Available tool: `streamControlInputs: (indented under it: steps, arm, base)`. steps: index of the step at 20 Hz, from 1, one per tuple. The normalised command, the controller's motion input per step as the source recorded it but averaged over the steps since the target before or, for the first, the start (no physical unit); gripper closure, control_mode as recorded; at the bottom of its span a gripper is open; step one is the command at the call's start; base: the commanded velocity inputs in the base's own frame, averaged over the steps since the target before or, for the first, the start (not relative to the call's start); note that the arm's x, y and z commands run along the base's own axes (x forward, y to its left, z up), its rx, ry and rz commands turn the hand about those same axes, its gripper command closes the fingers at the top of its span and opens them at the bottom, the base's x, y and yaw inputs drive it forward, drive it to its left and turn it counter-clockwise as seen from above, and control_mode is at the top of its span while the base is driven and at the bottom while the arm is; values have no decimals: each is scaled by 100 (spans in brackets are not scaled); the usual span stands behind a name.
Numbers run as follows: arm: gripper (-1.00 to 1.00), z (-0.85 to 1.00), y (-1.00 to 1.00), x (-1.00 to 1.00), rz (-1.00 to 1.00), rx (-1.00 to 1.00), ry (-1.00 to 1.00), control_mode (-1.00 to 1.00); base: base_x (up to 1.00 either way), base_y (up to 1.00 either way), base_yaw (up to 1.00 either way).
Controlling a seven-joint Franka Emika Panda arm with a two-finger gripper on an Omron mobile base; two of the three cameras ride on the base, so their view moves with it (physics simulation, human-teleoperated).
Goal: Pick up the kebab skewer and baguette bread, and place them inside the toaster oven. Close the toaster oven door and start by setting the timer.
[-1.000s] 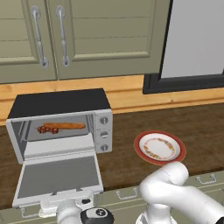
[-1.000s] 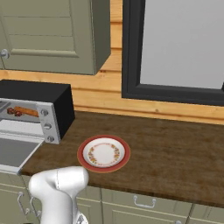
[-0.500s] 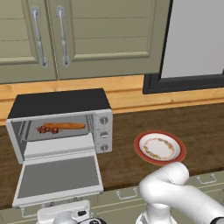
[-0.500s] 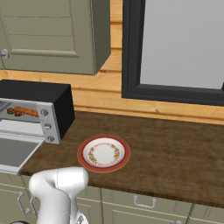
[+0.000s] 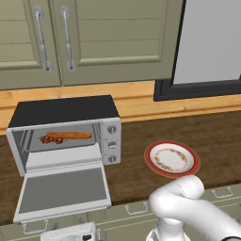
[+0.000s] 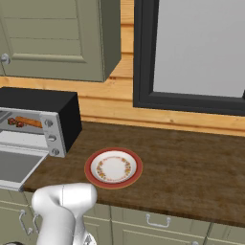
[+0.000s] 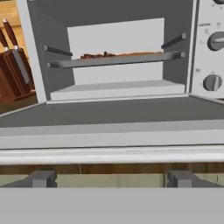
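Worktop (image 6: 191,162) carries the toaster oven (image 5: 66,110) at your 10 o'clock, its toaster oven door (image 5: 61,188) dropped flat toward you. Baguette bread (image 5: 70,135) and kebab skewer (image 5: 49,139) lie on the rack inside. Your tool (image 7: 111,178) sits spread just under the silver handle bar (image 7: 111,154). Judge the door stiff, hinged and light; lift from the bar's middle, mind the slick metal.

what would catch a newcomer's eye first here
The toaster oven on the left of the counter stands with its door dropped flat open. The baguette bread and kebab skewer lie together on its rack. To its right sits a red-rimmed plate, and the hand faces the door's handle.
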Motion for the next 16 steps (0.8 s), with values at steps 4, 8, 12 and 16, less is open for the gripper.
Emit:
streamControlInputs:
  steps: [4,8,12,16]
  arm:
    - [-100,-21,8,0,0,0,0,-100]
    - [-100,-11,8,5,0,0,0,-100]
    - [-100,0,1,12,0,0,0,-100]
    - [-100,0,0,23,0,0,0,-100]
  base:
    - [0,0,0]
    - [0,0,0]
    - [0,0,0]
    - [0,0,0]
